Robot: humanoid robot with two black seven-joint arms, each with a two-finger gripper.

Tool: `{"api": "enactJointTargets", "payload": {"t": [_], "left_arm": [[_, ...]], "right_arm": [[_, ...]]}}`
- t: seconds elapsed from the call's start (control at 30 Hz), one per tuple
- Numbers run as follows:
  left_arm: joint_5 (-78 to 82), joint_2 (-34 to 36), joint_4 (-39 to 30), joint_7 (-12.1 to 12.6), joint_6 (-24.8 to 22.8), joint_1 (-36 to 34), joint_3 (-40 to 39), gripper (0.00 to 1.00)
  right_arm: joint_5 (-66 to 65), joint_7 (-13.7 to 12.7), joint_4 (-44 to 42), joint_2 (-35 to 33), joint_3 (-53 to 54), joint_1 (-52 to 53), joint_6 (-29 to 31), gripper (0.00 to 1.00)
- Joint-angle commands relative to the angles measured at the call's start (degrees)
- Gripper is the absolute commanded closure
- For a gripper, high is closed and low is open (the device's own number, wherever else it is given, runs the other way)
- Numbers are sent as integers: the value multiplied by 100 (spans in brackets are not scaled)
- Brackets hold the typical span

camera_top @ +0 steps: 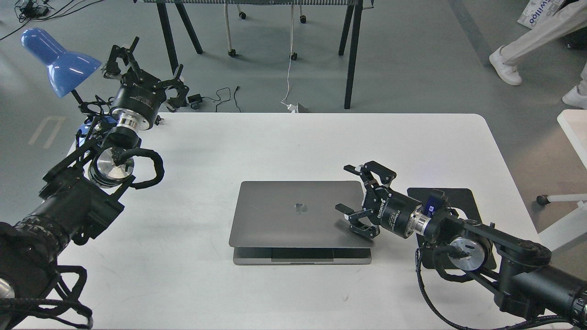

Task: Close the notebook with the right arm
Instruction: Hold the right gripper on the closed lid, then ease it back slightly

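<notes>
The white counter (206, 284) has the laptop (284, 220) sitting mid-front, lid tipped nearly flat with just a sliver of the base showing, so I'd guess it only needs a last push down; the right hand (355, 197) is at the lid's right edge, fingers spread apart, nothing clamped. Left hand (146, 68) is parked open beside the blue lamp (57, 59), probably just out of the way; a black mouse pad (463, 201) sits under the right arm.

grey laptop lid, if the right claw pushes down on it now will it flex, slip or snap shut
The slim space-grey metal laptop lid looks like a rigid slab, so it should hinge down rather than flex. Its smooth finish may let the open right claw slide. Only a narrow gap remains above the base, so it will probably drop shut quickly on the white table.
</notes>
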Motion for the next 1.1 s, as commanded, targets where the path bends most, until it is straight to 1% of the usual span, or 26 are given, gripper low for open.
{"api": "enactJointTargets", "payload": {"t": [0.0, 0.33, 0.6, 0.7, 0.83, 1.07], "left_arm": [[0, -2, 6, 0, 0, 0, 0, 0], [0, -2, -3, -9, 0, 0, 0, 0], [0, -2, -3, -9, 0, 0, -9, 0], [0, -2, -3, 0, 0, 9, -9, 0], [0, -2, -3, 0, 0, 0, -9, 0], [0, -10, -3, 0, 0, 9, 0, 0]], "right_arm": [[-196, 32, -316, 116, -126, -25, -40, 0], [-205, 41, -370, 213, -82, -87, -242, 0], [-187, 32, -476, 318, -73, -26, -243, 0], [-178, 32, -440, 318, 102, 80, -199, 0], [-178, 41, -423, 257, 821, 159, -102, 0], [-178, 50, -475, 309, 2895, 133, -155, 0]]}}
